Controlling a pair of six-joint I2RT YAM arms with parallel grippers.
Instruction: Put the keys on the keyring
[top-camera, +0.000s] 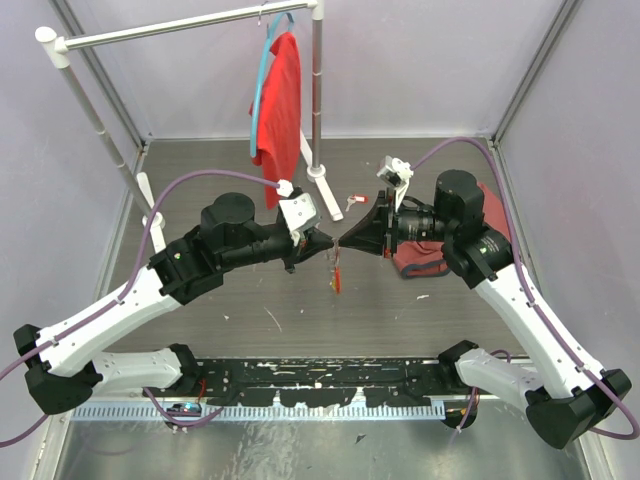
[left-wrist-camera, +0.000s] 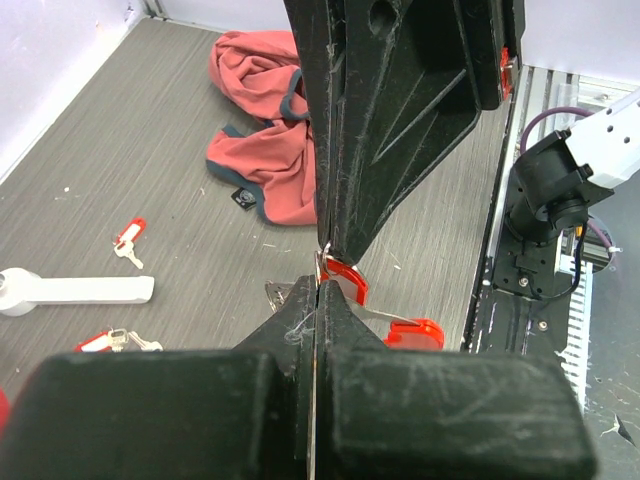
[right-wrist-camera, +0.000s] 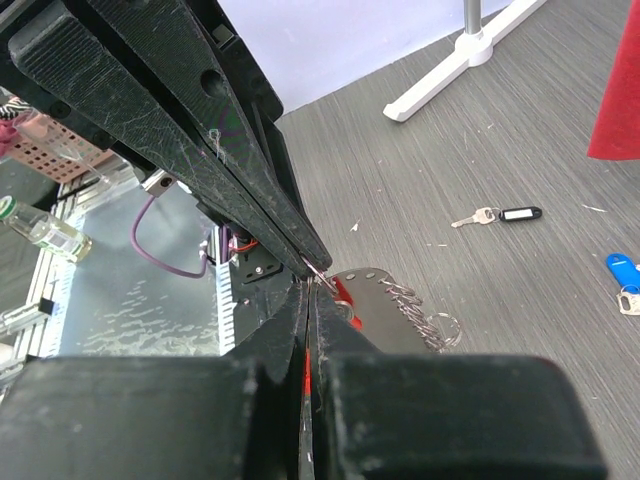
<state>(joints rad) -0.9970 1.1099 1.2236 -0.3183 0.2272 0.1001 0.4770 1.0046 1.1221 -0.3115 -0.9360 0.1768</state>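
- Roughly midway across the tabletop and raised off it, the left fingers and the right fingers meet tip to tip
- Left fingers are pressed together and pinch the top end of the keyring, which hangs straight down just below the two tips
- Right fingers are pressed together too, at the same spot; whether they grip the keyring or only touch it cannot be told
- From above the keyring shows with a narrow bright red key tag on it; the right wrist view shows its thin silvery chain bunched just beside the tips
- One red-tagged key lies on the tabletop just far of the fingers, near the white rack foot
- Lying flat, a black-tagged key and a blue tag sit apart from each other and well apart from the keyring
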